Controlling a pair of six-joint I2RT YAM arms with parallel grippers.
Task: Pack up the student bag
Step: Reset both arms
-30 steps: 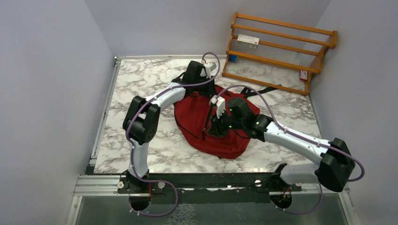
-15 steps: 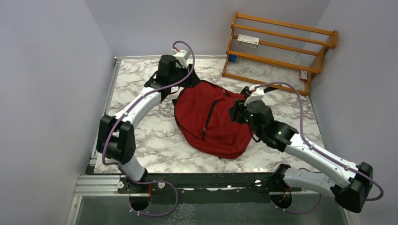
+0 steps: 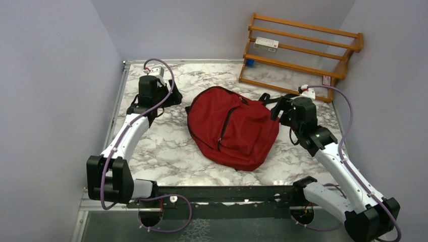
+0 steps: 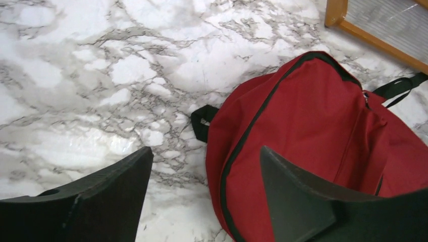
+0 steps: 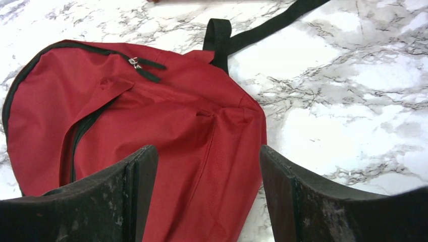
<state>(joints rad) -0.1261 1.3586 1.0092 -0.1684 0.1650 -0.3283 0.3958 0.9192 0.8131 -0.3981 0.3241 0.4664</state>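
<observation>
Both arms have just swung off the student bag (image 3: 229, 128); a second ago they were bent over it, the right one low on its front panel and the left one at its top edge; now each stands to its own side. The left gripper (image 4: 205, 154) sits at about 10 o'clock of the bag and the right gripper (image 5: 207, 148) at about 2 o'clock; both are released, jaws spread wide, with nothing between them.

The bag lies flat, front panel up, in the middle of the bench (image 3: 151, 151), touched by neither arm. Its main zipper (image 5: 135, 62) looks drawn shut, and so does the front pocket zipper (image 3: 224, 126); I judge the packing done or nearly so, and the arms to be backing off.

For room: bare bench shows at 6, 7 and 9 o'clock of the bag; at 1 o'clock the wooden rack (image 3: 303, 50) stands near, and a black strap (image 5: 262, 27) trails toward it, just beside the right gripper, where it could snag. The left arm is close to the bench's 9 o'clock edge and the wall; the right arm nears the 3 o'clock edge.
</observation>
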